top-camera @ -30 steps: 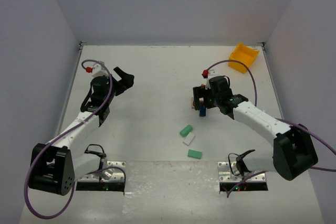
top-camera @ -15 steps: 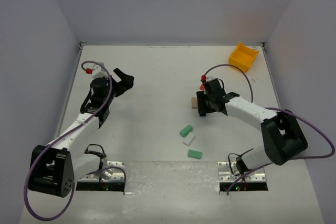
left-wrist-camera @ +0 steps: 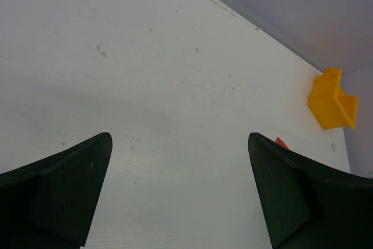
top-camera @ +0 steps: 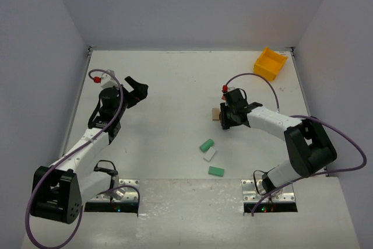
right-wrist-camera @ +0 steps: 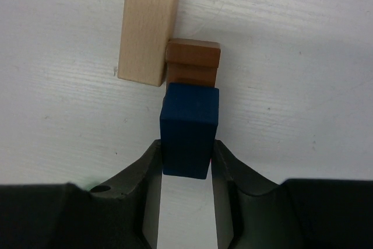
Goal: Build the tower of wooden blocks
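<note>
Left to right, as we see it: left gripper hangs over the table at far left, well apart from every block. Its jaws are spread wide with nothing between them; its wrist cam shows only bare table between the fingers.

Near-centre, three loose blocks lie flat and unstacked: green block, white block touching it on the near side, second green block a bit nearer the bases.

The wood block tower is only a low cluster right of centre. We see a tan block lying flat, a brown block touching its side, and a blue block meeting the brown one's near edge. We can't tell whether blue sits on brown or only butts it.

Right gripper is down at that cluster, pinching the blue block on both sides.

Yellow bin sits in the far right corner, well apart.
</note>
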